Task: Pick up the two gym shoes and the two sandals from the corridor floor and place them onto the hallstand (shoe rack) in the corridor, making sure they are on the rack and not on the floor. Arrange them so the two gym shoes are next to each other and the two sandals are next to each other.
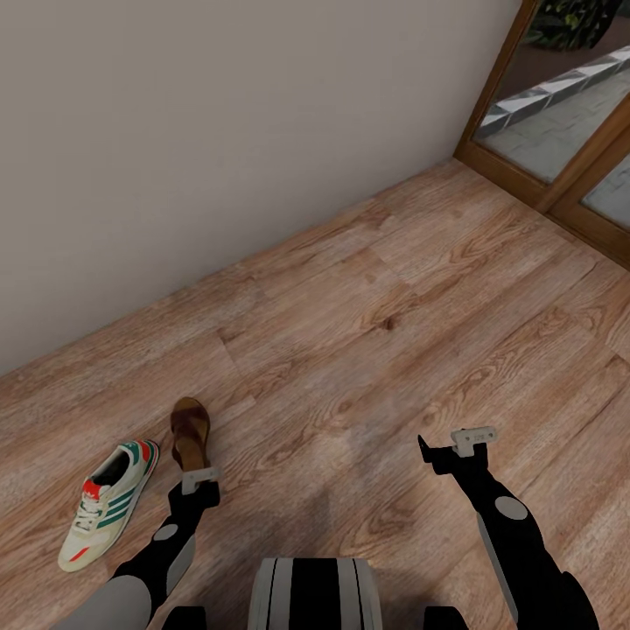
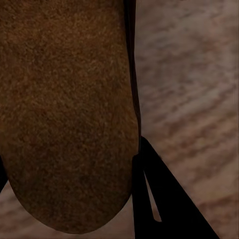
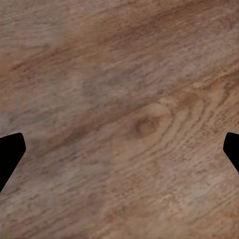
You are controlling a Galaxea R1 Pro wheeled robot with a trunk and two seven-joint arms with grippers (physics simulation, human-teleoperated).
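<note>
On the corridor floor (image 1: 376,332) lies one white gym shoe (image 1: 109,505) with green stripes, at the lower left in the head view. Just right of it is a dark brown sandal (image 1: 190,430), toe pointing toward the wall. My left gripper (image 1: 199,479) is at the sandal's near end. In the left wrist view the sandal's brown footbed (image 2: 69,109) sits between the fingers (image 2: 154,194), which press against its edges. My right gripper (image 1: 455,444) hangs open over bare planks (image 3: 124,124), far from both shoes. The hallstand is out of view.
A plain grey wall (image 1: 219,131) runs along the far side of the floor. A wood-framed glass door (image 1: 560,131) stands at the upper right. My dark base (image 1: 315,595) shows at the lower edge of the head view.
</note>
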